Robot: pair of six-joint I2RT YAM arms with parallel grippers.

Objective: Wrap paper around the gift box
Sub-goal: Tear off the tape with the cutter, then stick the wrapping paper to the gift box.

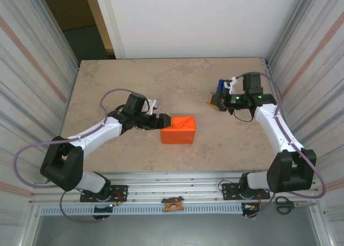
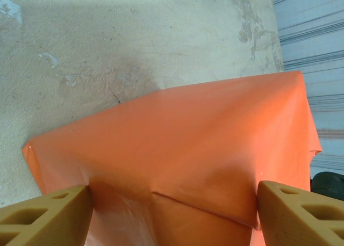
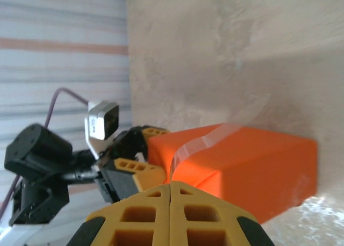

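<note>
The gift box is hidden under the orange paper (image 1: 180, 129), which is folded around it as a block mid-table. My left gripper (image 1: 163, 121) is at the block's left end. In the left wrist view its fingers (image 2: 48, 214) are on both sides of the folded paper (image 2: 188, 133), jaws wide open at the wrapped end (image 2: 174, 203). My right gripper (image 1: 215, 101) hovers to the right, apart from the block. Its fingertips (image 3: 171, 184) are shut on a clear tape strip (image 3: 215, 136) that curls up in front of the paper (image 3: 258, 165).
A blue tape dispenser (image 1: 221, 87) stands just behind my right gripper. Scissors (image 1: 285, 203) lie beyond the table's near right corner, by the right arm's base. Striped cloth curtains (image 1: 32, 69) close both sides. Bare tabletop (image 1: 161, 79) stretches behind the block.
</note>
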